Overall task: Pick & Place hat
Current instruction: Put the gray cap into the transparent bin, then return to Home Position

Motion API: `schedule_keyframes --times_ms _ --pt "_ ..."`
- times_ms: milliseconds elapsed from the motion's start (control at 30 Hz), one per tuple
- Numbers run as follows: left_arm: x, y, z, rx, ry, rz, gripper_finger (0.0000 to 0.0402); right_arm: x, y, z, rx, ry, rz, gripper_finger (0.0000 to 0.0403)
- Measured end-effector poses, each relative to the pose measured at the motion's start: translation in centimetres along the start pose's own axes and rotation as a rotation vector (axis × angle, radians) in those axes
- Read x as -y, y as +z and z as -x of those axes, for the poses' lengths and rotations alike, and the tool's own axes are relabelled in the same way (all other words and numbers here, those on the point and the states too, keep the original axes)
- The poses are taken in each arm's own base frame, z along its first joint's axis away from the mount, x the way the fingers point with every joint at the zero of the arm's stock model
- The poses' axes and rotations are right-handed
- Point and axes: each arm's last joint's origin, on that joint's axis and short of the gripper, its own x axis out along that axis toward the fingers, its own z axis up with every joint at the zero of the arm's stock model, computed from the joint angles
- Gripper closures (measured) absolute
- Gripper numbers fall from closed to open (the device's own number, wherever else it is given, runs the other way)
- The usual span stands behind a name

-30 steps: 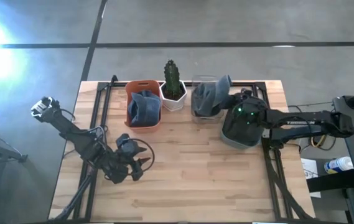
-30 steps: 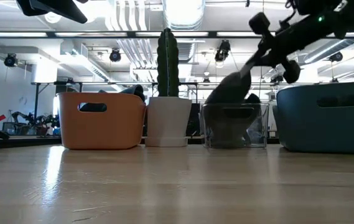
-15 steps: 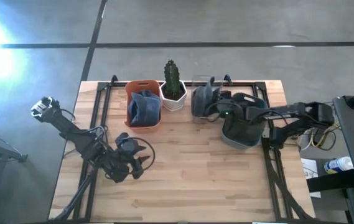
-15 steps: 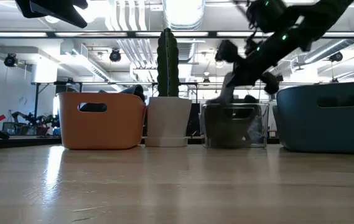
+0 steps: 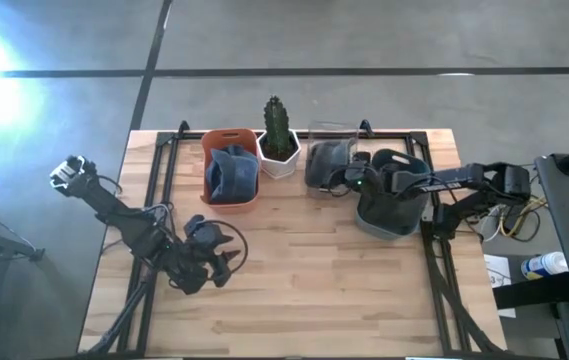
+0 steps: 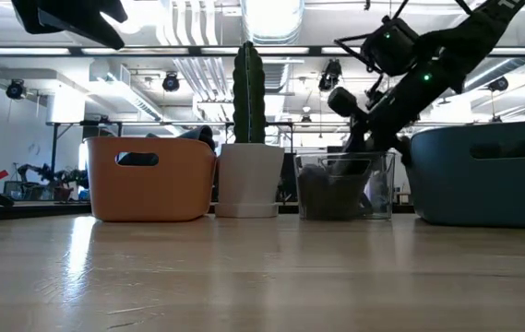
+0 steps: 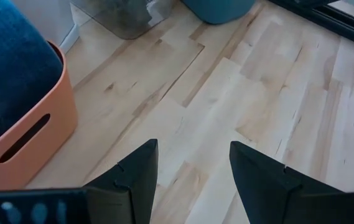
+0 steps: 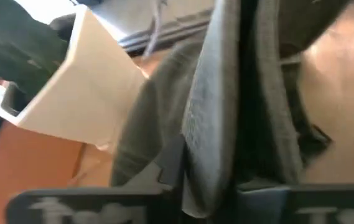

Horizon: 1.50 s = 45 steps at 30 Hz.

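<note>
While my right hand (image 5: 349, 180) reaches down into the clear bin (image 5: 328, 166) at the back of the counter (image 5: 324, 280), its fingers are clamped on the grey hat (image 5: 326, 163), which now sits bunched low inside that bin. From my right wrist I see the grey fabric (image 8: 226, 112) pinched between my two dark fingers, with the white pot (image 8: 83, 93) just beyond it. In the low view the hat (image 6: 331, 189) shows as a dark heap through the bin's clear wall (image 6: 345, 184), with my right hand (image 6: 365, 138) dipping in over the rim.

Just beside the clear bin, on the side toward my left arm, stands the white pot (image 5: 280, 155) with its cactus (image 5: 276, 120), and past that the orange bin (image 5: 230, 165), which holds a folded blue cloth (image 5: 231, 172). On the other side of the clear bin sits the dark teal tub (image 5: 392, 205), partly under my right arm.

My left hand (image 5: 226, 262) hangs over the near part of the counter, well apart from the bins, its fingers (image 7: 257, 177) spread with nothing between them, bare wood showing in the gap.
</note>
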Motion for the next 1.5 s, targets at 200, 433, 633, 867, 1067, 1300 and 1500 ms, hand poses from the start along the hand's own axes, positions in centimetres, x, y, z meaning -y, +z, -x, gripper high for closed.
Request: schedule_keyframes --times_ms 200,433,633,867,1067,1300,1500 --pt "0.0 0.1 0.0 0.005 -0.003 0.005 0.0209 -0.2 1.5 2.3 -0.009 -0.002 0.015 0.0279" --pt "-0.3 0.8 0.3 0.053 -0.002 0.042 0.0209 -1.1 4.1 6.5 0.050 0.163 0.044 0.0208" --pt "-0.8 3.2 1.9 0.154 -0.121 0.094 0.0209 -1.9 6.0 11.3 0.012 0.490 0.117 0.0193" --pt "-0.5 6.4 5.6 0.287 -0.624 -0.070 0.0209 -3.2 7.2 18.6 0.085 1.132 0.347 0.0193" --pt "-2.3 6.9 4.8 0.504 -0.485 -0.110 0.0209 -3.7 6.1 21.8 0.096 1.420 0.462 0.0193" --pt "-3.5 5.4 1.6 0.578 -0.635 0.021 0.0209 -5.4 4.3 21.8 0.052 1.486 0.413 0.0193" --pt "-7.0 6.2 -1.9 0.550 -0.713 -0.019 0.0209 -6.6 1.8 19.1 -0.064 1.396 0.480 0.0193"
